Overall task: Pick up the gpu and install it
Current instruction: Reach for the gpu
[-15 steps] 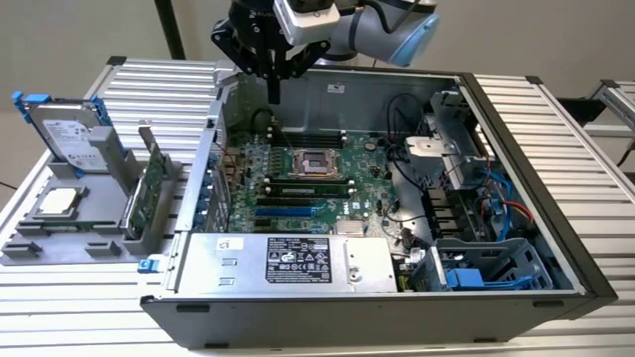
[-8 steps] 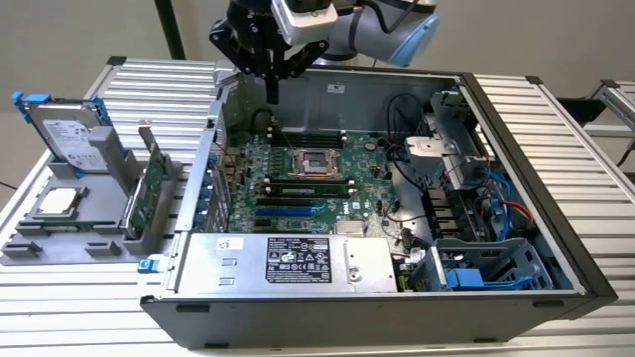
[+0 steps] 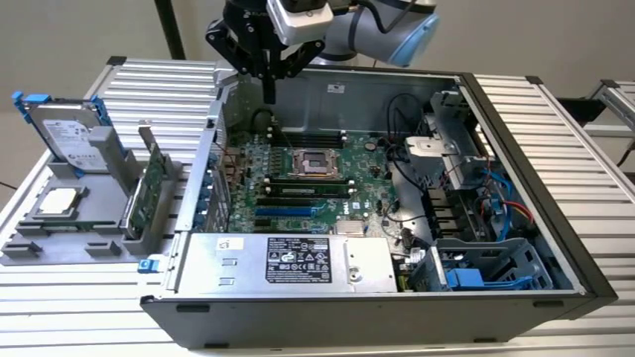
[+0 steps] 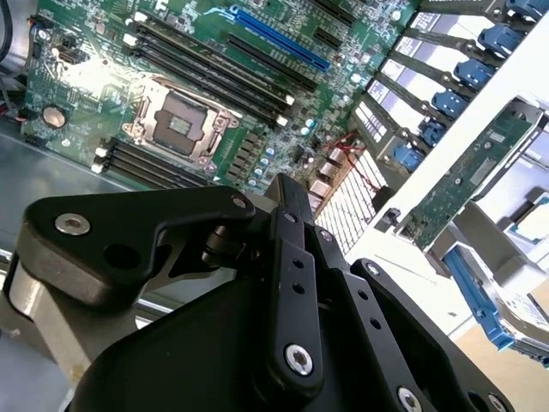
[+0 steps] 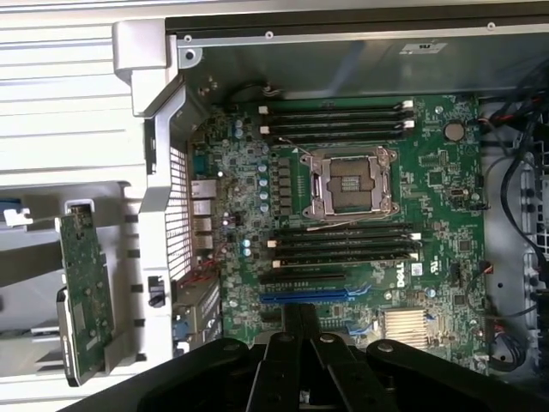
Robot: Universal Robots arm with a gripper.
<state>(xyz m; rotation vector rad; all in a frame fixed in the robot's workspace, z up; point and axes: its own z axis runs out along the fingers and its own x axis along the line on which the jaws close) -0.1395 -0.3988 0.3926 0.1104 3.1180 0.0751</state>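
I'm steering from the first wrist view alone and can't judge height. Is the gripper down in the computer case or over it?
Observer: In the exterior view the gripper hangs over the open case, shut and empty, clear of the motherboard.
Operator: What else sits in the holder with the graphics card?
Observer: A hard drive with blue rails stands upright beside the graphics card.
Operator: Anything else?
Observer: A square silver chip lies flat in it.

Your arm's rounded silver-grey wrist joint point(image 3: 382, 30) with its pale blue end cap point(image 3: 423, 33), a white boxy housing point(image 3: 297, 18) beside it, your matte black metal linkage gripper point(image 3: 269, 95), flat black link bars point(image 4: 287, 283) dotted with round silver screws point(image 4: 298, 360)
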